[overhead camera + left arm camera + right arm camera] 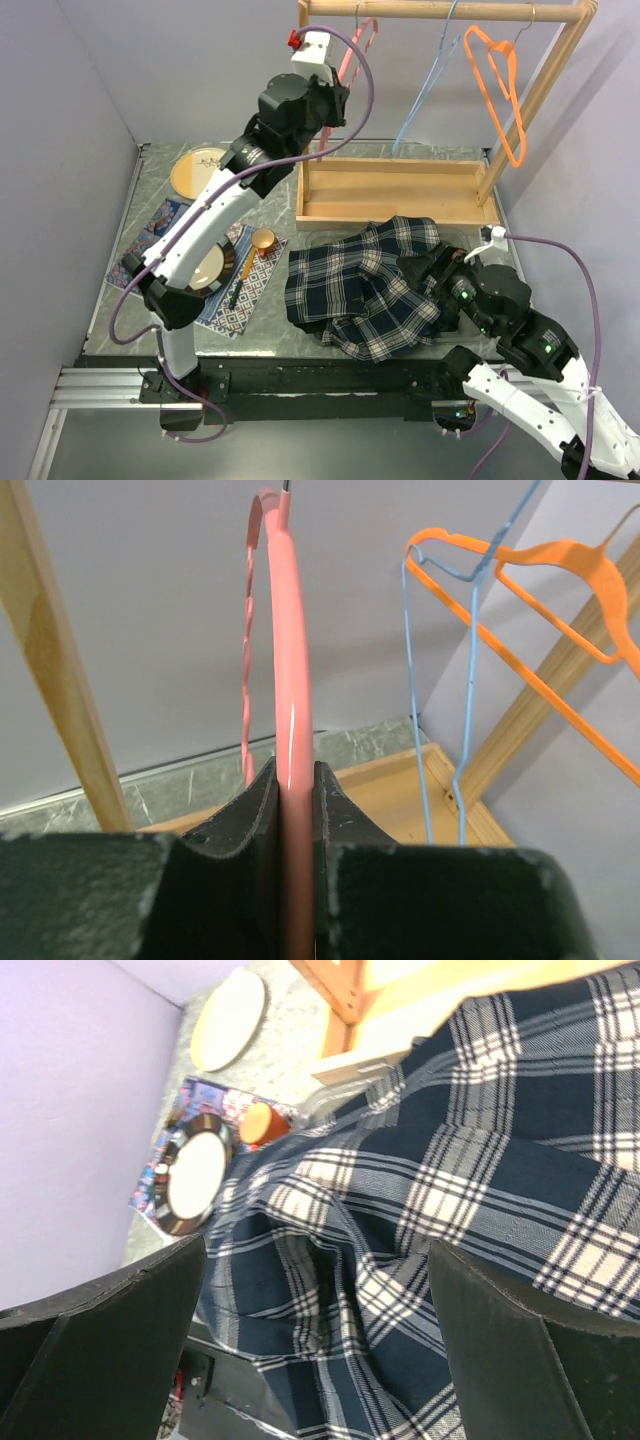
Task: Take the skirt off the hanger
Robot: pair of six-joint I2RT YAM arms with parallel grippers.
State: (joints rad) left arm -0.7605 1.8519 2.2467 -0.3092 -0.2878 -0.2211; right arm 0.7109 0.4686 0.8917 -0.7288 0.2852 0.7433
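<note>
Skirt: dark blue and white plaid cloth skirt [365, 290] lies crumpled on a clear plastic bin, directly beneath and ahead of the right pincer [425, 275]. It is well apart from the left pincer [335, 100], far below it.
Right pincer: jaws spread wide and nothing between them. In the wrist view its two dark fingers [100, 1350] flank the plaid folds.
Left pincer: pressed together on the pink plastic hanger [290, 680], which rises straight up from between its pads [250, 810]. To its right hang a thin blue wire hanger [470, 630] and an orange plastic hanger [570, 570].
Contact: I cannot tell whether the right fingers touch the cloth.
Hidden: the right arm covers the skirt's right edge in the top view. The waistband cannot be made out. The pink hanger's hook is cut off at the top of the left wrist view.
</note>
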